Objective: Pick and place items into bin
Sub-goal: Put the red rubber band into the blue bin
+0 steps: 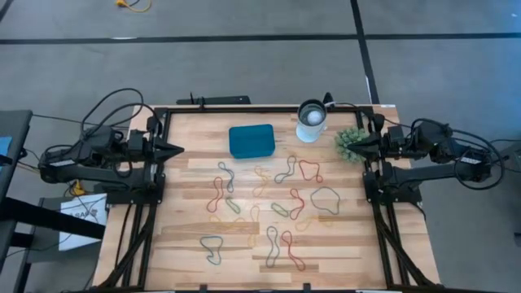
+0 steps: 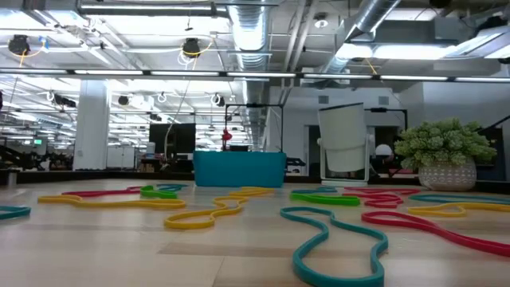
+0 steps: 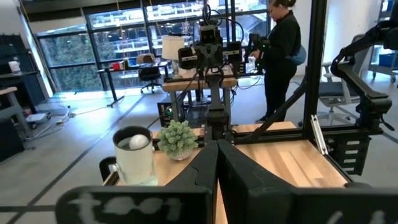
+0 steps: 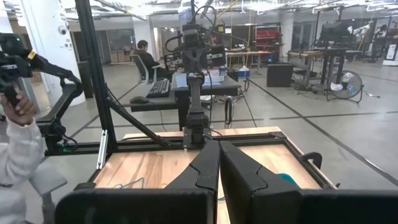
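Both arms wait at the table edges. Left gripper (image 1: 176,150) fingers pressed together, holding nothing; right gripper (image 1: 352,145) likewise pressed together, tip beside the plant ball (image 1: 350,140). Rubber bands (image 1: 269,199) lie scattered over the table (image 1: 391,252). Teal bin (image 1: 251,140) sits near the far edge, beside the white cup (image 1: 311,120).

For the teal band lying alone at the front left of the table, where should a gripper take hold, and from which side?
Probably from straight above. The teal band lies flat on the table, apart from the other bands, and it narrows at a waist mid-length. Fingers closing across that waist would catch both strands. The left gripper, parked shut at the table's left edge, sits nearer.
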`<action>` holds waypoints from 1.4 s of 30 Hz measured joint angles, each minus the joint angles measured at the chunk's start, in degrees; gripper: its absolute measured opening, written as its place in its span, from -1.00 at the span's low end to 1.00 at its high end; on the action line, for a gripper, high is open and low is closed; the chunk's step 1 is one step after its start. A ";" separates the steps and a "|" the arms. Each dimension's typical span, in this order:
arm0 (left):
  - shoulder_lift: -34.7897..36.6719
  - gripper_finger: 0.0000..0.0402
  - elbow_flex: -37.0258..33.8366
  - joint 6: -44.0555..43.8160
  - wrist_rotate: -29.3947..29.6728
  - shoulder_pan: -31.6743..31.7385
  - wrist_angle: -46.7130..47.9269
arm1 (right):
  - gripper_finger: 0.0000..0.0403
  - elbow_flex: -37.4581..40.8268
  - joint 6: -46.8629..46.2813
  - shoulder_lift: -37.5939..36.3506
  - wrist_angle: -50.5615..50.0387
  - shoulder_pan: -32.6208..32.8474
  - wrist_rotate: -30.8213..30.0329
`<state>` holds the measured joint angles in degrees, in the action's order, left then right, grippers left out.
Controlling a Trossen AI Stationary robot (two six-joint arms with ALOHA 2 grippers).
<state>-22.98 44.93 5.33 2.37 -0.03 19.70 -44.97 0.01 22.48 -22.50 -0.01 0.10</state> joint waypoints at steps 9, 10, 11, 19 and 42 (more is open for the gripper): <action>0.00 -1.00 0.00 -2.88 0.00 0.00 0.21 | -0.96 0.00 0.00 0.00 0.00 -0.02 0.00; 0.00 -1.00 0.00 -2.40 0.00 0.00 0.11 | -0.96 -0.02 -0.02 0.00 0.00 0.00 -0.02; 0.00 -1.00 0.00 -1.60 0.00 0.00 0.03 | -0.96 0.00 0.00 0.00 0.00 0.00 -0.02; -0.35 -1.00 0.00 -0.23 0.00 0.00 -0.22 | -0.96 0.00 -0.02 0.00 0.00 0.00 0.00; -0.88 -1.00 -0.02 7.40 19.59 0.02 -9.81 | -0.96 0.00 -0.02 0.00 0.00 -0.02 0.00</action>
<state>-23.87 44.91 12.73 21.96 -0.01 9.89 -44.97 -0.01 22.48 -22.50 -0.03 0.09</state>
